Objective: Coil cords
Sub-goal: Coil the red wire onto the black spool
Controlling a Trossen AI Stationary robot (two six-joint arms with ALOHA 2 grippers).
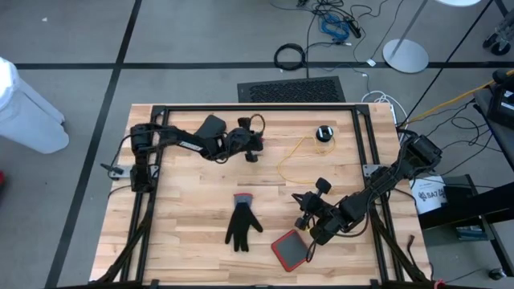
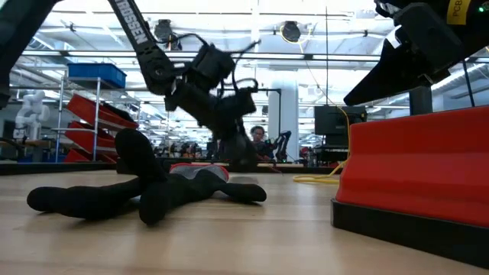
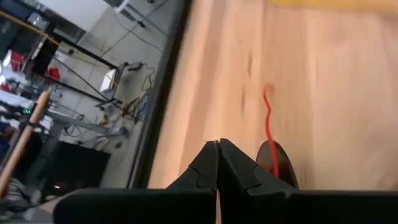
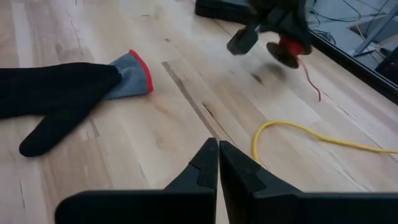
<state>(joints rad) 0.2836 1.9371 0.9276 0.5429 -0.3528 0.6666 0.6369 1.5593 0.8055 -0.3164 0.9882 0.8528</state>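
A thin yellow cord [image 1: 291, 154] lies in a loose loop on the table, joined to a black round puck [image 1: 324, 132] at the far right; it also shows in the right wrist view [image 4: 311, 134]. A second small black puck [image 3: 278, 163] with a thin red wire [image 3: 267, 112] sits right beside my left gripper [image 3: 217, 158], which is shut near the table's far middle [image 1: 252, 152]. My right gripper [image 4: 217, 155] is shut and empty, low over the table's near right [image 1: 305, 215], short of the yellow loop. My left gripper has its shut fingers right beside the small black puck [image 4: 285, 50], which stands against the outer side of one finger [image 3: 249, 168]. Whether that finger touches the puck, I cannot tell. The red wire [image 4: 311, 78] trails away over the wood.
A black glove with a grey and red cuff [image 1: 241, 223] lies near the table's middle front. A red box [image 1: 289, 249] lies at the front, just near my right gripper. A black frame rail [image 1: 241, 107] runs around the table.
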